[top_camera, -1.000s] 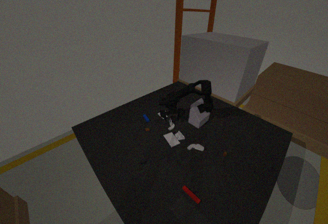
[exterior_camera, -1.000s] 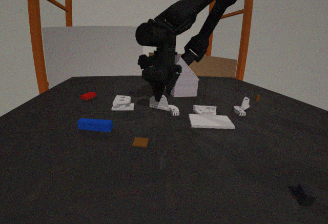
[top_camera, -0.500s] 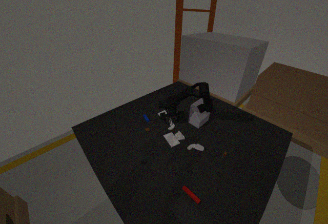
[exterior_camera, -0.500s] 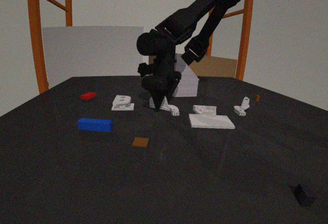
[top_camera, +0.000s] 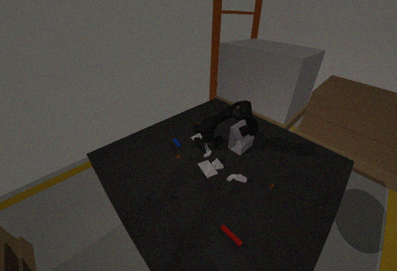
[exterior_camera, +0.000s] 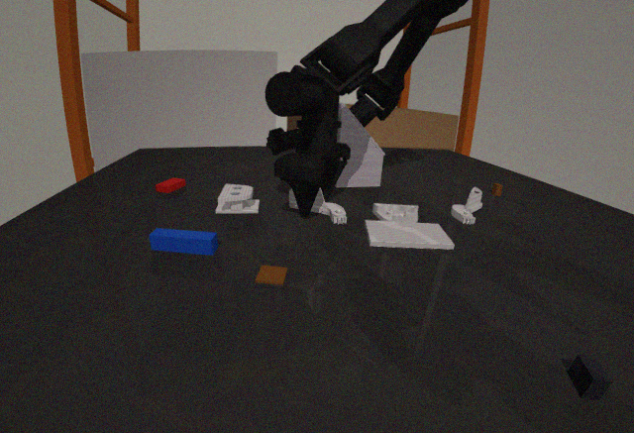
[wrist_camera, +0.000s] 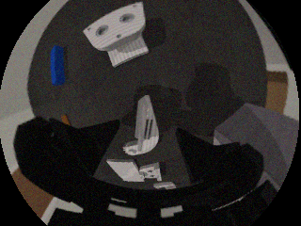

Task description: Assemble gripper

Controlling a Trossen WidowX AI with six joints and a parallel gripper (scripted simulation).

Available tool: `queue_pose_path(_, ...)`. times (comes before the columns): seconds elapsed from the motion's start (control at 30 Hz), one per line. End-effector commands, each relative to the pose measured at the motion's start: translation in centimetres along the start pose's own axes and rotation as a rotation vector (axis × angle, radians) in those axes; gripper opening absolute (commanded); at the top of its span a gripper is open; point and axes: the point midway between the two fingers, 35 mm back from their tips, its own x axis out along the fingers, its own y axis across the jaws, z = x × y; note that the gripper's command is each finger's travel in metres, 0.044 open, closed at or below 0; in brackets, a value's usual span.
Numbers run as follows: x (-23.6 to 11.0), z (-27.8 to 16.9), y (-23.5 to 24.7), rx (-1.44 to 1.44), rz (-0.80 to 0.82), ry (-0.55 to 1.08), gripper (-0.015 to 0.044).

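Black pincer point(top_camera: 207, 141) point(exterior_camera: 307, 210) point(wrist_camera: 149, 127) is wide open by a white jaw point(top_camera: 207, 152) point(exterior_camera: 335, 211) point(wrist_camera: 150, 141), holding nothing. In the outside view, a blue block point(top_camera: 176, 142) point(exterior_camera: 183, 241) point(wrist_camera: 57, 65) lies toward the desk's point(top_camera: 179, 229) point(exterior_camera: 204, 367) point(wrist_camera: 179, 56) left edge.

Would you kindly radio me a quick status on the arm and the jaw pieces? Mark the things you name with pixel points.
Pincer point(exterior_camera: 306, 208) point(wrist_camera: 149, 127) open, nothing held, low over one white jaw point(top_camera: 207, 152) point(exterior_camera: 335, 211) point(wrist_camera: 147, 129). Other jaw point(top_camera: 237, 178) point(exterior_camera: 467, 206) lying apart. Neither mounted. Nothing seen between fingers and near jaw.
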Motion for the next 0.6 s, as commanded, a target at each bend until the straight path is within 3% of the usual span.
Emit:
queue_pose_path(0.0,0.03,-0.04,0.01,0.005,0.001,0.003,0.044)
queue_pose_path(0.37,0.05,-0.04,0.01,0.005,0.001,0.003,0.044)
queue_pose_path(0.57,0.04,0.0,0.0,0.0,0.0,0.0,0.0282)
